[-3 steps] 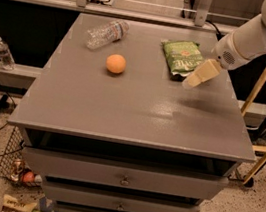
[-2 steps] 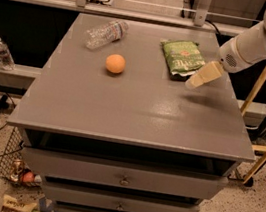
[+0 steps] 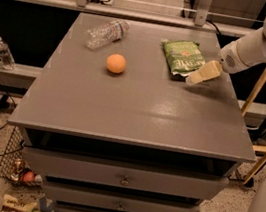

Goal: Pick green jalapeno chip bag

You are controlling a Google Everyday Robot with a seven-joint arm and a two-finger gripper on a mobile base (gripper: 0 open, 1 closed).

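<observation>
The green jalapeno chip bag lies flat on the grey table top, at the far right. It is crinkly green with white lettering and pale crimped ends. My gripper comes in from the right on a white arm. Its tan tip hangs just above the table at the bag's near right corner, close to the bag or touching its edge.
An orange sits left of the bag. A clear plastic bottle lies on its side at the far left. Drawers are below the table front. Another bottle stands on a ledge at left. Litter lies on the floor.
The gripper and arm have shifted slightly along the bag's right edge. The bag, orange and bottle have not moved.
</observation>
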